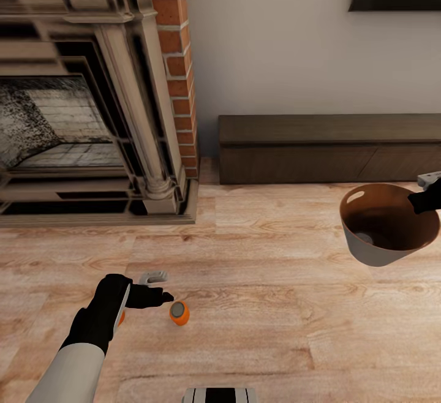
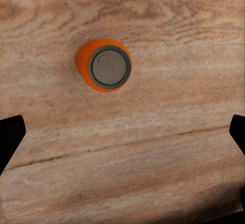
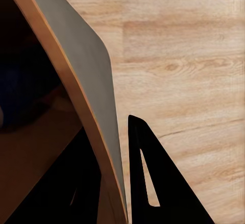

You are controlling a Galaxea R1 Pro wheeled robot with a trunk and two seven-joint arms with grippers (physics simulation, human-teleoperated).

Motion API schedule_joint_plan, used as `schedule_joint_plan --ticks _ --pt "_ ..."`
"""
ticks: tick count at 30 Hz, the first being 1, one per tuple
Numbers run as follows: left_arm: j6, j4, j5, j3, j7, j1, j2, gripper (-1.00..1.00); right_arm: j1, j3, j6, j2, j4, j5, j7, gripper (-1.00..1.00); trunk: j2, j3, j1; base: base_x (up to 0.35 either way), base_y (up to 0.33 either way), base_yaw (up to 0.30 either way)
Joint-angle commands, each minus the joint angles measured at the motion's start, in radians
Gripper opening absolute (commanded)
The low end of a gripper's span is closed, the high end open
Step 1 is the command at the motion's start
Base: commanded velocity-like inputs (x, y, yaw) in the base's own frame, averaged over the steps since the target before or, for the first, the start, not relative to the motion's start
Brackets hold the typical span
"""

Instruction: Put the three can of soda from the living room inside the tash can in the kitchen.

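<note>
Left gripper point(image 1: 160, 288) spread wide above orange can point(image 1: 179, 313), right gripper point(image 1: 422, 198) clamping bin point(image 1: 380, 250) rim

Head camera high over wood floor point(image 1: 263, 354); both wrist cameras close above it.
</note>
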Motion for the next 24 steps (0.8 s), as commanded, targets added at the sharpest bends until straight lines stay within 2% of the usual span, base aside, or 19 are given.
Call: schedule_joint_plan --ticks 1,7,15,24 --pt "0.000 0.000 0.000 0.000 0.000 0.000 0.000 1.00 0.000 0.000 0.000 0.000 0.000 0.000 0.001 -1.00 0.000 0.000 0.000 -0.005 0.003 -0.001" --pt "-0.001 0.000 0.000 0.000 -0.001 0.000 0.000 1.00 0.000 0.000 0.000 0.000 0.000 0.000 0.001 -1.00 0.000 0.000 0.000 -0.001 0.001 0.000" --pt "-0.003 0.000 0.000 0.000 -0.008 0.001 0.000 1.00 0.001 0.000 0.000 0.000 0.000 0.000 0.001 -1.00 0.000 0.000 0.000 0.179 0.000 0.000" --pt "-0.003 0.000 0.000 0.000 -0.013 0.002 0.000 1.00 0.001 -0.001 0.000 0.000 0.000 0.000 0.001 -1.00 0.000 0.000 0.000 0.037 0.000 0.000"
